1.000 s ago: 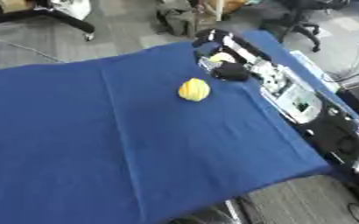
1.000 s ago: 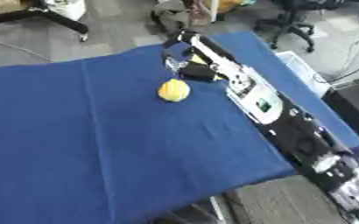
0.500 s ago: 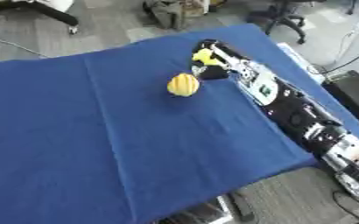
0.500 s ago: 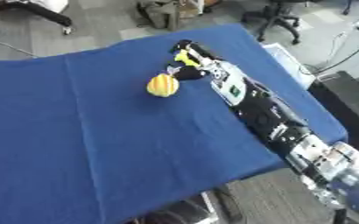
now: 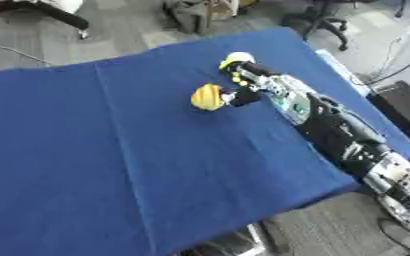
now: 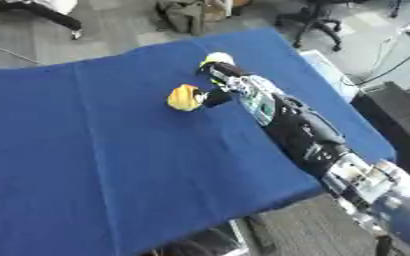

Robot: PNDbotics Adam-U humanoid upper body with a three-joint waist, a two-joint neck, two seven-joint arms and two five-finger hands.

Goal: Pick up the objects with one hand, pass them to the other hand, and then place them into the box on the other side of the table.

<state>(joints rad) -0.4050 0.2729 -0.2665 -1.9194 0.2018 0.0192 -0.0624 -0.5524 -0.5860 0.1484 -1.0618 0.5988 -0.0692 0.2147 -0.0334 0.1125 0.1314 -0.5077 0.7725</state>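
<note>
Your view has tilted since 1 s ago, so the whole scene sits differently; what actually changed is that your right hand (image 5: pixel 241 82) has closed in on the yellow object (image 5: pixel 207 97), which was apart from it before and now sits just beside the thumb (image 5: pixel 243 97), prob. touching. Obj. is at approx. 12 o'clock from table centre, slightly toward 1, on the blue cloth (image 5: pixel 112 150). Hand state: fingers (image 5: pixel 236 67) reach up toward 10 o'clock w/ a separate yellowish-white obj. behind them, thumb stuck out toward 9 o'clock at the yellow obj.; looks spread, not wrapped round anything. Right arm (image 6: pixel 300 135) runs down to 4–5 o'clock. No readable writing or labels; a small green patch on the forearm, too blurred to read. Count: 2 obj. (1 yellow, 1 yellowish-white), 1 hand showing, 1 table. Left hand doesn't show in either eye.
</note>
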